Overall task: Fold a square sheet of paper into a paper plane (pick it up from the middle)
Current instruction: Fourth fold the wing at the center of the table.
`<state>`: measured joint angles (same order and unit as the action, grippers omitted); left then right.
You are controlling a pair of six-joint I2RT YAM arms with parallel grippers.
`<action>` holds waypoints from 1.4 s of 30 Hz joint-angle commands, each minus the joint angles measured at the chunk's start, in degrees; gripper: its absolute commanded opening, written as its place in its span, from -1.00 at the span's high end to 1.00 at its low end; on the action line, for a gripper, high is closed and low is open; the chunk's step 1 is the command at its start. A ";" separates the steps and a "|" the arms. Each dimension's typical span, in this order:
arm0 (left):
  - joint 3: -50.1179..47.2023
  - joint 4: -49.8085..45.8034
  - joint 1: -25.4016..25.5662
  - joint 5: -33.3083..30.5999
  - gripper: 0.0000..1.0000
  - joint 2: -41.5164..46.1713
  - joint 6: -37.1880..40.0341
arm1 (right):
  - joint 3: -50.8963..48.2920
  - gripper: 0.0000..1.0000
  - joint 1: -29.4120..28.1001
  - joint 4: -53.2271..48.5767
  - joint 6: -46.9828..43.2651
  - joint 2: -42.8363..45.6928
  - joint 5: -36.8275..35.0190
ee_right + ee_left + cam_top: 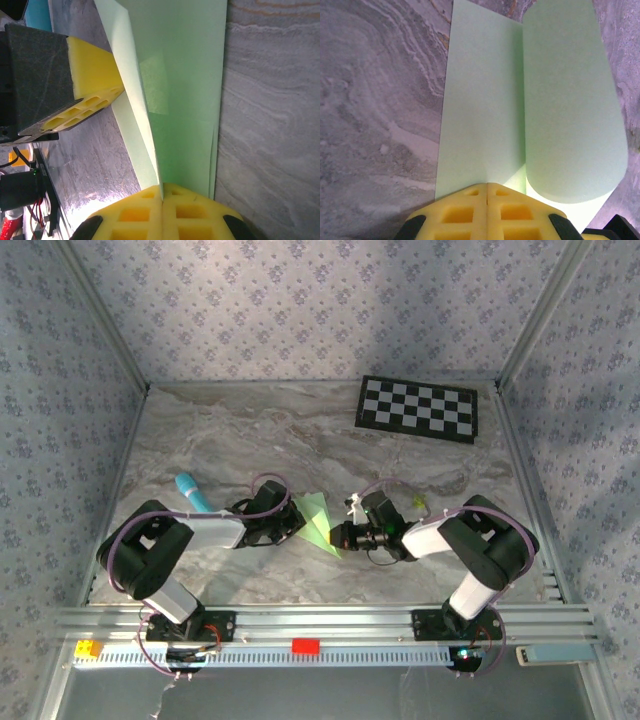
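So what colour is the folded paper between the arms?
The paper is plain pale mint green, clearest in the left wrist view.

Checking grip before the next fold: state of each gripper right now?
Left gripper: shut but empty, its tips against the green paper.
Right gripper: shut on the same green paper.

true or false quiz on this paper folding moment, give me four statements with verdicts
1. The jaws of the right gripper are shut on the sheet of paper. True.
2. The sheet of paper lies flat and unfolded. False: it is folded, with one flap curling up.
3. The checkerboard sits at the far right of the table. True.
4. The blue stick rests on the checkerboard. False: it lies on the bare table beside the left arm, well away from the board.
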<state>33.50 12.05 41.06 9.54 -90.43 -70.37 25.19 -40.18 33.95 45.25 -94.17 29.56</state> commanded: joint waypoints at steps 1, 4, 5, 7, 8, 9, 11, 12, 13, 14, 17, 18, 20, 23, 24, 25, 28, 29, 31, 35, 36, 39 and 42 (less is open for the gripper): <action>-0.19 -4.42 0.43 -1.90 1.00 -0.27 0.32 | -0.96 1.00 0.48 -0.08 1.10 -0.09 -0.21; -0.19 -4.56 0.38 -1.97 1.00 -0.27 0.23 | -1.06 1.00 0.41 -0.04 1.41 -0.09 -0.30; -0.19 -4.51 0.42 -2.01 1.00 -0.27 0.23 | -1.23 1.00 0.46 0.06 1.63 -0.09 -0.34; -0.19 -4.54 0.43 -1.98 1.00 -0.28 0.23 | -1.29 1.00 0.46 0.17 1.74 -0.12 -0.38; -0.19 -4.53 0.40 -1.94 1.00 -0.28 0.23 | -1.28 1.00 0.46 0.10 1.76 -0.21 -0.33; -0.12 -4.51 0.38 -1.93 1.00 -0.27 0.23 | -1.29 1.00 0.50 0.07 1.69 -0.32 -0.36; -0.10 -4.50 0.42 -1.92 1.00 -0.27 0.30 | -1.36 1.00 0.55 0.14 1.87 -0.59 -0.46; -0.03 -4.57 0.42 -1.95 1.00 -0.30 0.32 | -1.42 1.00 0.56 0.17 1.99 -0.68 -0.47; -0.01 -4.58 0.41 -1.97 1.00 -0.27 0.32 | -1.54 1.00 0.59 0.17 2.11 -0.79 -0.52; -0.01 -4.62 0.40 -1.92 1.00 -0.27 0.31 | -1.50 1.00 0.56 0.25 2.15 -0.79 -0.49; 0.23 -4.61 0.34 -1.86 1.00 -0.27 0.56 | -1.80 1.00 0.59 0.19 2.38 -0.81 -0.76; 0.42 -4.68 0.41 -1.85 1.00 -0.20 0.63 | -1.81 1.00 0.70 0.09 2.47 -0.79 -0.80; 0.60 -4.68 0.40 -1.89 0.98 0.12 1.18 | -1.77 1.00 0.68 0.06 2.46 -0.98 -0.59; 1.35 -4.59 0.41 -1.56 0.94 0.63 2.45 | -1.63 1.00 0.71 -0.04 2.39 -1.44 -0.16; 1.72 -4.51 0.43 -1.27 0.92 0.84 2.91 | -1.52 1.00 0.72 -0.17 2.50 -1.63 -0.20; 2.11 -4.49 0.40 -1.11 0.90 1.19 3.39 | -1.50 1.00 0.74 -0.23 2.70 -1.87 -0.12; 3.02 -4.30 0.43 -0.83 0.83 2.57 4.98 | -1.14 1.00 0.85 -0.53 2.74 -2.53 0.23; 3.38 -4.23 0.44 -0.73 0.81 3.27 5.87 | -1.12 1.00 0.92 -0.76 2.73 -2.74 0.40; 3.97 -3.79 0.54 -0.23 0.80 4.58 7.35 | -0.86 1.00 1.07 -0.98 2.79 -3.00 0.57; 3.87 0.26 0.53 2.51 0.81 5.54 8.18 | -0.87 1.00 1.39 -1.47 2.82 -3.11 0.55; 3.82 1.59 0.59 3.69 0.83 5.31 8.14 | -0.85 1.00 1.46 -1.46 2.79 -3.06 0.58; 4.11 4.74 0.62 6.48 0.85 3.57 7.89 | -0.76 1.00 1.52 -1.49 3.00 -3.28 0.62; 4.65 7.51 0.68 8.79 0.86 0.98 6.92 | -0.69 1.00 1.69 -1.48 3.09 -3.47 0.85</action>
<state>36.45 15.09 41.28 14.61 -87.35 -63.86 24.58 -38.85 36.29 47.77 -95.46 31.68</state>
